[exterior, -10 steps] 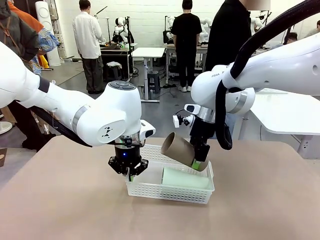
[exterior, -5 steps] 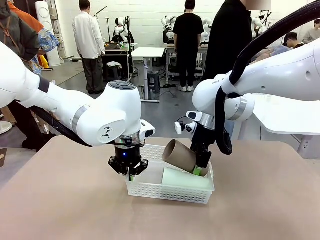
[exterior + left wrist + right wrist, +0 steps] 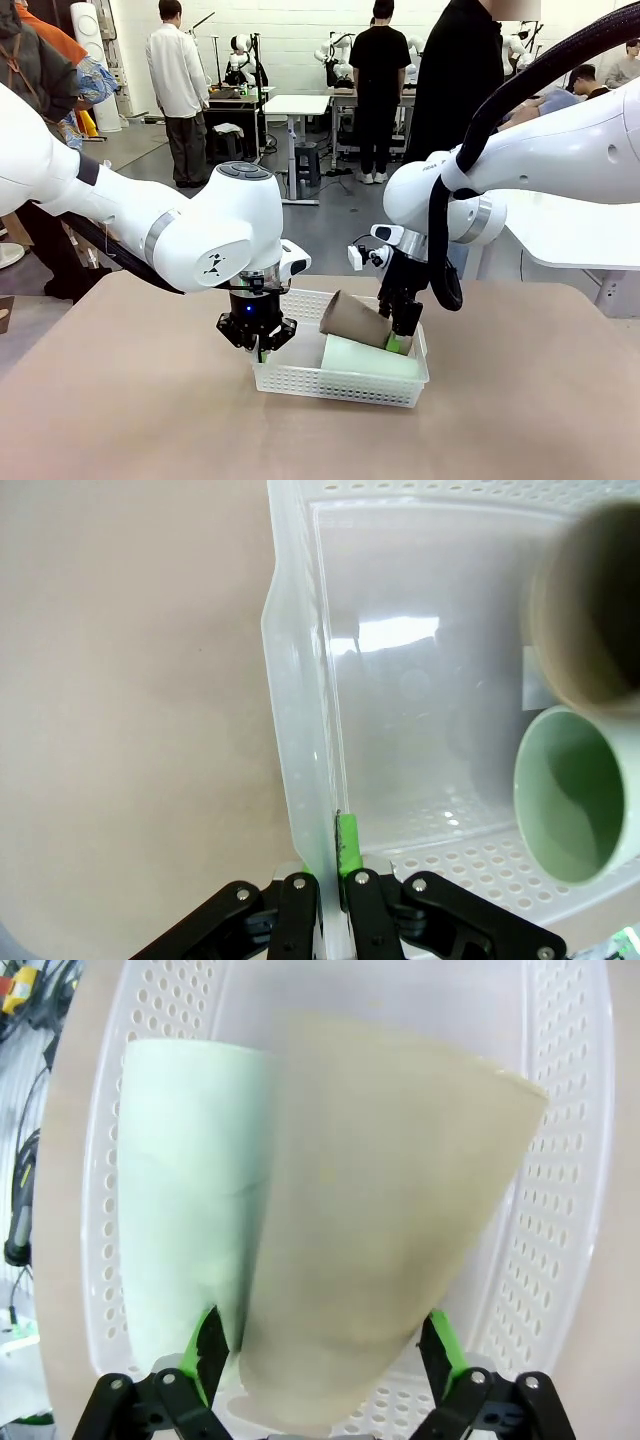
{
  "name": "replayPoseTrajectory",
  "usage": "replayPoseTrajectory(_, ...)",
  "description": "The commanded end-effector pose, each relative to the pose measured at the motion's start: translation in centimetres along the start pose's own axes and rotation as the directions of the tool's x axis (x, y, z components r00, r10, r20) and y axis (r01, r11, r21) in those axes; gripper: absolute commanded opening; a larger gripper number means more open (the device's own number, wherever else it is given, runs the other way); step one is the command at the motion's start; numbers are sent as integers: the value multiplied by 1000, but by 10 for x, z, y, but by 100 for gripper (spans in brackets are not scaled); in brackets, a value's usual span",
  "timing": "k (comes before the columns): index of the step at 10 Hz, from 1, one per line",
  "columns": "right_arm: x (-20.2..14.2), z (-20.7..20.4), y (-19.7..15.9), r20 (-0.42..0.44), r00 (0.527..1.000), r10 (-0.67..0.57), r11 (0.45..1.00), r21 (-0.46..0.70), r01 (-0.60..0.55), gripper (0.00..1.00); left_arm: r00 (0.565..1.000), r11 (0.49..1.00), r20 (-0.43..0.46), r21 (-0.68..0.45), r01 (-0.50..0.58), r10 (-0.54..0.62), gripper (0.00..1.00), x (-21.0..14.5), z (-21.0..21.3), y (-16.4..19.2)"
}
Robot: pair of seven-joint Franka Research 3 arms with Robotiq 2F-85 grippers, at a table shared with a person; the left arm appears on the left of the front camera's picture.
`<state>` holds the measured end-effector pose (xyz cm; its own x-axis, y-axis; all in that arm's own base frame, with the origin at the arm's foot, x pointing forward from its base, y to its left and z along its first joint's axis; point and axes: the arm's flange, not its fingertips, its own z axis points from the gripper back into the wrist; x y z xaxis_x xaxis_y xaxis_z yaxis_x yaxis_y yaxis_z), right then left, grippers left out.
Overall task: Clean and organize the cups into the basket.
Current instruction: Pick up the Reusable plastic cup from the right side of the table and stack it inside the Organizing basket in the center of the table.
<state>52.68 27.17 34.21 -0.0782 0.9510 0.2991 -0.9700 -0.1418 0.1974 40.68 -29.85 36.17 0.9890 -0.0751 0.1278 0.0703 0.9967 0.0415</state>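
Glossy plastic basket (image 3: 340, 385), matt cup (image 3: 352, 319)

Blurred, cropped cup (image 3: 590, 600), seemingly brown

The front view looks slantwise down across the bench (image 3: 120, 420) from the robot's side, at middle range, facing the room beyond. The left wrist view looks straight down, very near, along one wall of the basket (image 3: 300, 680). The right wrist view looks down into that basket from close above. All three share it.
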Motion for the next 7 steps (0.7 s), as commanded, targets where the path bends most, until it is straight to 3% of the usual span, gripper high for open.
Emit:
replayPoseTrajectory(1, -2, -1, 3, 53, 998, 29, 1000, -15, -28, 100, 1000, 1000, 8, 2, 4, -4, 0, -1, 2, 0)
replayPoseTrajectory(5, 2, 18, 12, 105, 993, 52, 998, -47, -47, 100, 1000, 1000, 8, 2, 4, -4, 0, -1, 2, 0)
replayPoseTrajectory(7, -4, 71, 50, 214, 974, 80, 992, -116, -56, 100, 1000, 1000, 8, 2, 4, -4, 0, -1, 2, 0)
